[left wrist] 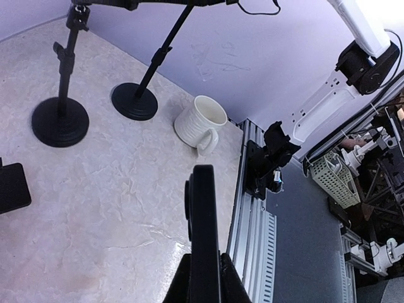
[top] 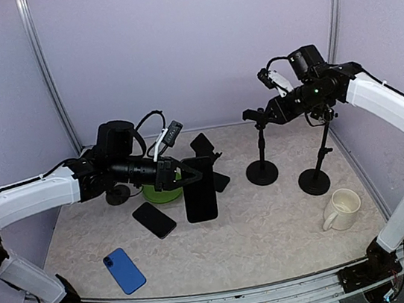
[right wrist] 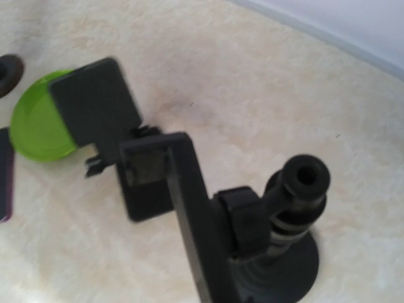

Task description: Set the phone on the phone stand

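Phone [top: 200,193] upright at centre, pinched tight by left gripper [top: 184,175], arm stretched rightward — right gripper [top: 261,115], arm bent in from upper right, sits atop phone stand [top: 262,172]; its opening unreadable.

The scene is lit brightly and evenly from overhead, and only faint, diffuse shadows are cast on the marbled table [top: 272,224], as beside the white mug [top: 342,209]. A mild sheen is picked up on the tabletop in the left wrist view, where the phone [left wrist: 203,240], held edge-on, is rendered dark and soft at close range. The right wrist view is blurred throughout, and the edges of the phone stand [right wrist: 221,233] and the green bowl [right wrist: 35,129] are smeared.
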`<act>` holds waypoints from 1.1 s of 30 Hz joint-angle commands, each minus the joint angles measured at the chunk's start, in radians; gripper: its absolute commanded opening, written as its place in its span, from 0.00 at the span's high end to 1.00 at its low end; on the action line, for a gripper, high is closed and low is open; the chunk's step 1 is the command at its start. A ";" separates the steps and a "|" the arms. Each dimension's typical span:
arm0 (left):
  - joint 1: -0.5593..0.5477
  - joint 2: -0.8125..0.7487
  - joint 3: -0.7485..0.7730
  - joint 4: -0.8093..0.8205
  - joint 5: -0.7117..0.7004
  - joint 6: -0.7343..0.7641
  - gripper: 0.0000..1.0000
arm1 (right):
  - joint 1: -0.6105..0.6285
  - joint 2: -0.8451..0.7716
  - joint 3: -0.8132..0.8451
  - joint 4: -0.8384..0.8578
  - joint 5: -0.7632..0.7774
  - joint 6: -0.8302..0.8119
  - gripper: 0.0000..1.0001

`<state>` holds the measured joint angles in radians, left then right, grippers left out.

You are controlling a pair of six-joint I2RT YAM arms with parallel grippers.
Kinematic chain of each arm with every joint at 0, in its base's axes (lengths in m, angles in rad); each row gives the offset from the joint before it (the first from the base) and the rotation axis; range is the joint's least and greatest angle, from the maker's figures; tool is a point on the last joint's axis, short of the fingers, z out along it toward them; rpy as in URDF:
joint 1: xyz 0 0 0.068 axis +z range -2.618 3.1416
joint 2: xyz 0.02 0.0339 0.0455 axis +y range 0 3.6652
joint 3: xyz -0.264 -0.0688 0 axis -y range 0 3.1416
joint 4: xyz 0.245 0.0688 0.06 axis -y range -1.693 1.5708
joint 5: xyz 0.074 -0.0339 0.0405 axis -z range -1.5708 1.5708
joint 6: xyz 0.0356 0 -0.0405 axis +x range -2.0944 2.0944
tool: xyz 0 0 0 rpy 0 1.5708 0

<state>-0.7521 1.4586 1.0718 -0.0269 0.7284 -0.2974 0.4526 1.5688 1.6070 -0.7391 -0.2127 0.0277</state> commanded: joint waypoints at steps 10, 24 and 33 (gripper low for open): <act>0.020 -0.096 0.061 -0.044 0.036 0.038 0.99 | 0.103 -0.142 -0.034 0.039 -0.277 -0.001 0.97; -0.021 -0.265 0.094 -0.144 -0.134 -0.001 1.00 | 0.232 -0.105 -0.089 0.305 -0.422 0.089 1.00; -0.089 -0.348 0.113 -0.153 -0.217 0.000 1.00 | 0.254 -0.119 -0.196 0.405 -0.475 0.080 0.98</act>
<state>-0.8330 1.1591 1.1488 -0.2108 0.5465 -0.2882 0.6865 1.4815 1.4467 -0.4828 -0.6151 0.1028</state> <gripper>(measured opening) 0.065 0.207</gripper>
